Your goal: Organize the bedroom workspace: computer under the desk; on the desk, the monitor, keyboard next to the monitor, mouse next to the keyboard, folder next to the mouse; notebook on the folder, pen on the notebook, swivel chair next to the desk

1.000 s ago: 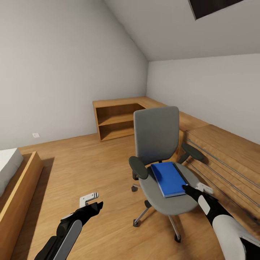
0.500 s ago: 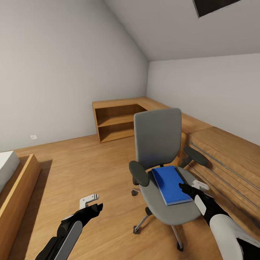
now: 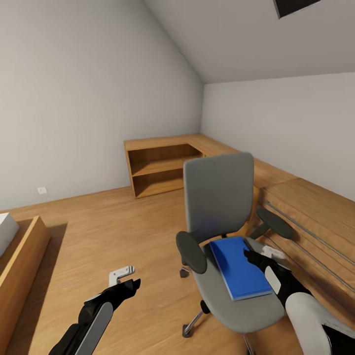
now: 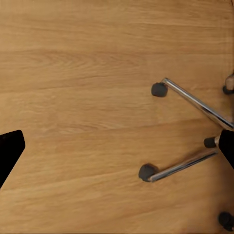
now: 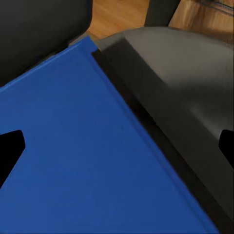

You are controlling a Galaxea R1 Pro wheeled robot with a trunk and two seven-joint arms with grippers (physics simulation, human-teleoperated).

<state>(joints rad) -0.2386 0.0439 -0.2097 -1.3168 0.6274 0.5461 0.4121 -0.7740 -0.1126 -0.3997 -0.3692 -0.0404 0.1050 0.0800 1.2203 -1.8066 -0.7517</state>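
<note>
The chair [image 3: 231, 246] is seen at 5 o'clock in the head view, on the wood floor [image 3: 113, 231]. The folder [image 3: 240, 267] lies flat on the seat, between the two armrests, its long edge running from the backrest towards the seat front.

The right tool [image 3: 260, 254] is held at the folder's right edge, just over the seat. In the right wrist view, the two dark fingertips [image 5: 9, 148] are seen wide apart, with the blue cover [image 5: 83, 161] and grey seat fabric [image 5: 180, 97] between them; nothing is gripped. Contact with the folder cannot be told.

The left tool [image 3: 125, 278] is held over bare floor at 7 o'clock, well apart from the chair. Its fingertips [image 4: 9, 148] are spread wide and empty, with the chair's chrome legs [image 4: 195, 102] and castors [image 4: 147, 172] beyond.

A low wooden shelf [image 3: 158, 167] stands against the far wall at 12 o'clock.
</note>
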